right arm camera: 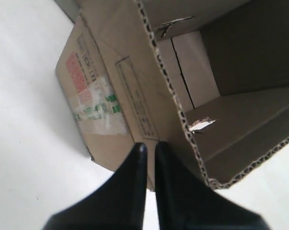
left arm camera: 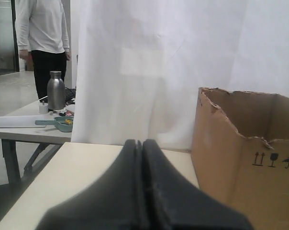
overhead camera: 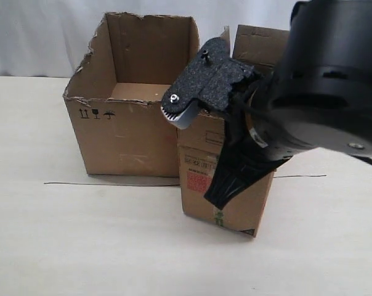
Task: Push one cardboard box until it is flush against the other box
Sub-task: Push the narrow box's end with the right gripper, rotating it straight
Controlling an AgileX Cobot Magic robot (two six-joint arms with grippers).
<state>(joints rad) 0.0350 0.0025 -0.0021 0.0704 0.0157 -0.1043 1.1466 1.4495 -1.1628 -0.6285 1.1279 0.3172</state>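
Note:
The narrow cardboard box (overhead camera: 232, 206), with red print and green-striped tape, stands right of the other box (overhead camera: 127, 132), the wider carton with a ragged rim, and set forward of it. Their near corners look to be touching. My right gripper (overhead camera: 214, 196) is shut, with its black fingers lying against the narrow box's printed front face. In the right wrist view its tips (right arm camera: 147, 146) press that face (right arm camera: 94, 91) just below the open top. My left gripper (left arm camera: 142, 142) is shut on nothing and stays well above the table, left of the wider carton (left arm camera: 240, 163). It is out of the exterior view.
A thin black line (overhead camera: 112, 183) runs across the pale table in front of the wider carton. A white curtain (overhead camera: 38, 37) hangs behind. Past the table's far end stand a second table with a metal bottle (left arm camera: 56, 90) and a person (left arm camera: 41, 38).

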